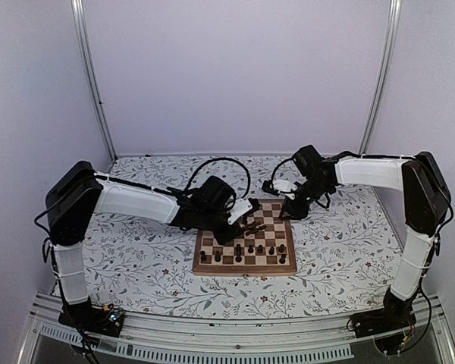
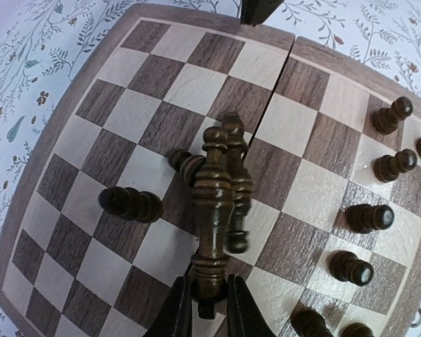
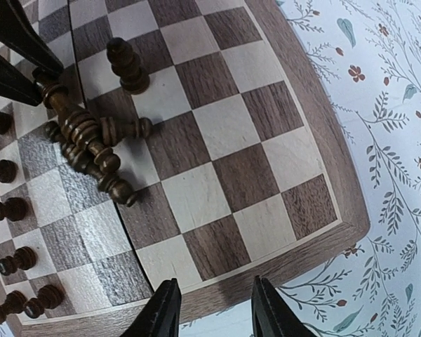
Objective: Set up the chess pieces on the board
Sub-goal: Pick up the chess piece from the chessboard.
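The wooden board lies mid-table; it also shows in the left wrist view and the right wrist view. My left gripper is shut on the base of a tall dark chess piece, held over the board's middle. Beneath it lie another tall piece and a small piece. Several pawns stand along one side, seen in the top view as a row near the front edge. My right gripper is open and empty over the board's right border.
The floral table surface surrounds the board. In the right wrist view the left gripper's dark fingers show at the top left above the heap of pieces, and one piece stands alone nearby.
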Available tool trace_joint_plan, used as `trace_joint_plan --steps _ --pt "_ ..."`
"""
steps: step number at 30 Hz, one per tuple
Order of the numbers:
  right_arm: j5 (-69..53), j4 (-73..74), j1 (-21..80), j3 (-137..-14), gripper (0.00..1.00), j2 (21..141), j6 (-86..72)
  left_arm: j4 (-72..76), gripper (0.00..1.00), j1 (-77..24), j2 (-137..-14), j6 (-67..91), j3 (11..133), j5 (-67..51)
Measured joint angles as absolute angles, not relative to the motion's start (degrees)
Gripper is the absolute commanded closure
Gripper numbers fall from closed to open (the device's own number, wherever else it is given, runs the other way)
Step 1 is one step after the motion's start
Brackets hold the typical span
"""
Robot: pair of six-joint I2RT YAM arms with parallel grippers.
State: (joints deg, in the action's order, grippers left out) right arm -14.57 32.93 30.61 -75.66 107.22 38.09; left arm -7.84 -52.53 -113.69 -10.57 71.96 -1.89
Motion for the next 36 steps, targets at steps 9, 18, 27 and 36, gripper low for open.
trace_joint_plan --steps 9,18,27,36 --pt "-25.6 37.7 29.9 -84.7 0.57 107.7 36.7 -6.2 0.93 -49.6 -107.2 -10.5 71.1 -4.4" --pt "-35.7 41.6 29.9 -89.5 0.53 112.3 35.9 -5.9 0.94 -49.3 -106.9 -9.2 71.1 -7.7" --pt "-43.8 44.1 29.9 -89.6 0.54 114.0 36.7 -4.9 0.94 -48.2 -106.4 -7.3 70.6 -11.5" --pt "-46.9 44.8 29.9 -90.5 0.55 115.0 36.8 -4.2 0.94 -48.1 -106.4 -6.1 70.4 -14.5"
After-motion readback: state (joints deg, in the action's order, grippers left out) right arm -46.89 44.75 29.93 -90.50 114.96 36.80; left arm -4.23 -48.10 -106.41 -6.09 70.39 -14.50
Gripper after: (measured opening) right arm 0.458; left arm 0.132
